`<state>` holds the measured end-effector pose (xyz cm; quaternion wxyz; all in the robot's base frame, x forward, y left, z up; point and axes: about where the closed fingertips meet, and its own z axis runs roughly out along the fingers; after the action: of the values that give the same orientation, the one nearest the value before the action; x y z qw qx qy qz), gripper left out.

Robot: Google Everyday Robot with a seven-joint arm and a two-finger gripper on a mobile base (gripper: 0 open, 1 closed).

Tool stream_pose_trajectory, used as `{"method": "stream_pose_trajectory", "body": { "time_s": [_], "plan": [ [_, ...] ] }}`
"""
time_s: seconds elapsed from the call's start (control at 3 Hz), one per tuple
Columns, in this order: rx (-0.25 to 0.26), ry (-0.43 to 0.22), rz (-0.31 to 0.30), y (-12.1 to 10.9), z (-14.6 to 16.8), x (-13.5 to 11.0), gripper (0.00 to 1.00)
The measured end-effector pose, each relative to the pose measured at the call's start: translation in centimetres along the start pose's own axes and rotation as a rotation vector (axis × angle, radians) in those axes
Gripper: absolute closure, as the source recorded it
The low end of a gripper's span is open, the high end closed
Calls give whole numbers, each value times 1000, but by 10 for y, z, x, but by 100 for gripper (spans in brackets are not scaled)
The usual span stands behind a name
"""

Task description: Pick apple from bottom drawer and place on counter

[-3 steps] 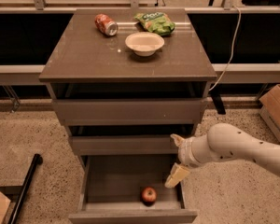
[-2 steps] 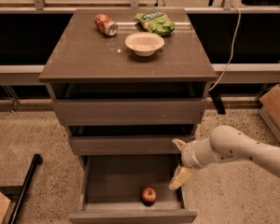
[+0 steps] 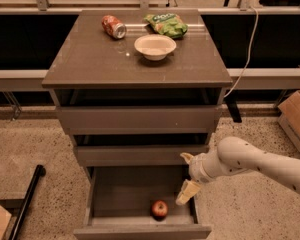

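Note:
The small red apple (image 3: 159, 209) lies in the open bottom drawer (image 3: 140, 231), near its front and right of centre. My gripper (image 3: 186, 176) hangs over the drawer's right side, just above and to the right of the apple, not touching it. Its two pale fingers (image 3: 188, 192) are spread apart and hold nothing. The white arm reaches in from the right. The grey-brown counter (image 3: 90, 59) tops the cabinet above the drawers.
On the counter lie a red soda can (image 3: 113, 26), a white bowl (image 3: 155, 47) and a green snack bag (image 3: 167, 24). The two upper drawers stand slightly open. A cardboard box (image 3: 297, 116) is at the right, a black pole (image 3: 27, 196) at the lower left.
My gripper has sunk slightly lower toward the drawer's right side. The apple has not moved.

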<state>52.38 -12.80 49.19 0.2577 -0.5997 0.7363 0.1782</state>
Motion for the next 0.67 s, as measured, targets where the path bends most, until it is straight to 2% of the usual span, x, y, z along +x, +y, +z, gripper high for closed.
{"method": "stream_pose_trajectory", "body": {
  "time_s": [0.33, 0.67],
  "plan": [
    [-5, -30, 19, -5, 41, 4, 0],
    [-3, -35, 35, -12, 84, 22, 0]
  ]
}}
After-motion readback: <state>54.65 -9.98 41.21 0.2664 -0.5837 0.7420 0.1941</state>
